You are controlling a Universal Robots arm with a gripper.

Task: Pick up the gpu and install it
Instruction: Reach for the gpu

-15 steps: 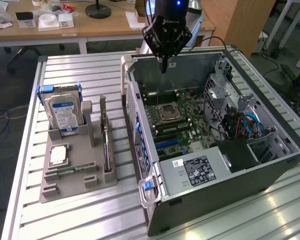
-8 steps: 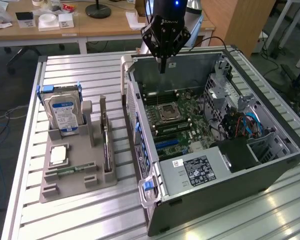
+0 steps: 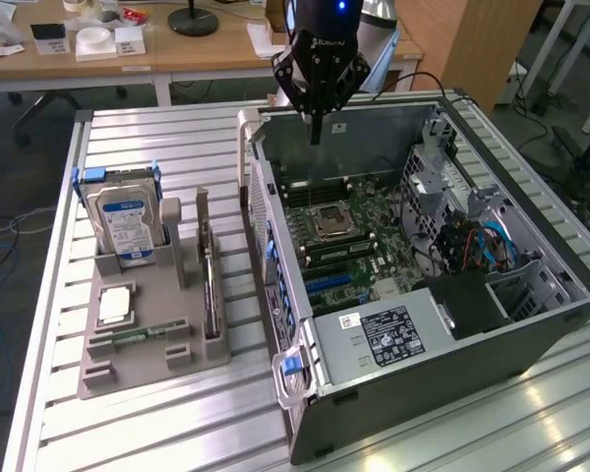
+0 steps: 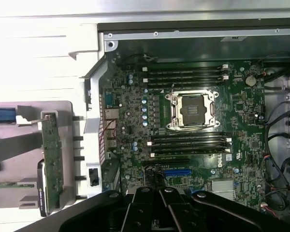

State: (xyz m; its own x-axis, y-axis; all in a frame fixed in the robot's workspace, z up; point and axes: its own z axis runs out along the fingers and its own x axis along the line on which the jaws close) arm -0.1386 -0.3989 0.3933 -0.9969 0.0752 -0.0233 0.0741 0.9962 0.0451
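Exterior view: the slatted table (image 3: pixel 59 393) carries the open computer case (image 3: pixel 531 324). Just beside the case wall lies the grey holder (image 3: pixel 128 369), in which the gpu (image 3: pixel 208 285) is stood on edge, untouched. The gripper (image 3: pixel 316 126) is hung above the case's far wall, fingers pressed together, nothing held. The pickup is judged best made from straight above, with the jaws parted beforehand. Open room is found over the holder. The case wall is near the card; the hard drive (image 3: pixel 126 221) is set farther off.
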